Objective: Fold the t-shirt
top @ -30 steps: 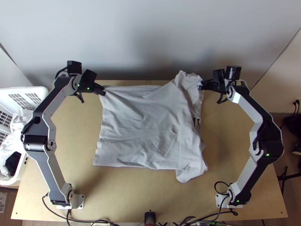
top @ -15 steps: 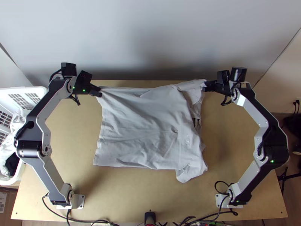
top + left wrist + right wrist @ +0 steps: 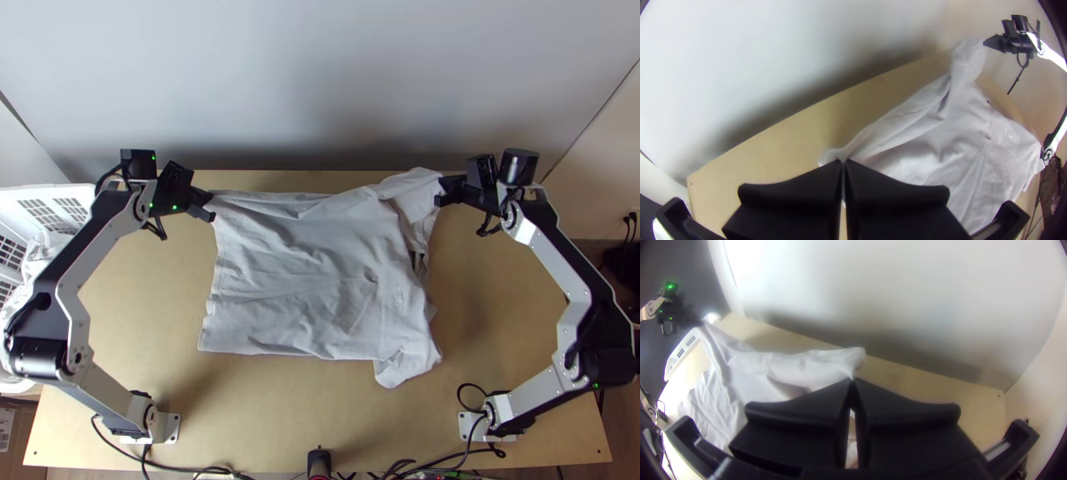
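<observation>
We see the t-shirt (image 3: 304, 272) spread mid-frame from above, likely light, limp and best held by its upper corners; there the left gripper (image 3: 210, 206) and right gripper (image 3: 442, 193) clamp it between their fingers. The top view gives us the lower-right flap (image 3: 408, 366), the wrist views the tight pinches.

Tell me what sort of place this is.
Probably a robot workstation for handling laundry: two arms mounted on a wooden table, a light T-shirt laid between them, and a white basket holding more cloth.
</observation>
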Controlling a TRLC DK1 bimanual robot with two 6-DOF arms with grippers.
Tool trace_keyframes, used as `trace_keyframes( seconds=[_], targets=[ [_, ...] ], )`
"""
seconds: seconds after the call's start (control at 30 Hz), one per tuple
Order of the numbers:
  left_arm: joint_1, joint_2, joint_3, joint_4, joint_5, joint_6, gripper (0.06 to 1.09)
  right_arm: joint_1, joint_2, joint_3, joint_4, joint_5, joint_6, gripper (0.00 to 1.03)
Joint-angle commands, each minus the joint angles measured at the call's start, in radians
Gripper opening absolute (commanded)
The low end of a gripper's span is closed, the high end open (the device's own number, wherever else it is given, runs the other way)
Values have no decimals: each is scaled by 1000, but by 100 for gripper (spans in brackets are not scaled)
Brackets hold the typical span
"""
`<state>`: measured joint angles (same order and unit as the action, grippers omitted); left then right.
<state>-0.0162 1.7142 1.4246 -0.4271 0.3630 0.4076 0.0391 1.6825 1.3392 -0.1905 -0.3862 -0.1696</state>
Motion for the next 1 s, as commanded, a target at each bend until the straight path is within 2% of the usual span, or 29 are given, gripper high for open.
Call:
trace_keyframes(
  seconds=[0.0,0.33,0.67,0.97],
  targets=[
    [-4,-94,-112,30,2,8,9,12,-122,-98,-7,1,-13,3],
    [16,-171,-243,60,22,16,9,16,-257,-181,-58,0,-36,3],
    [-11,-318,-359,59,76,17,9,91,-451,-348,-84,0,-56,3],
    [-19,-381,-437,60,97,39,9,100,-515,-407,-110,0,-82,3]
  ],
)
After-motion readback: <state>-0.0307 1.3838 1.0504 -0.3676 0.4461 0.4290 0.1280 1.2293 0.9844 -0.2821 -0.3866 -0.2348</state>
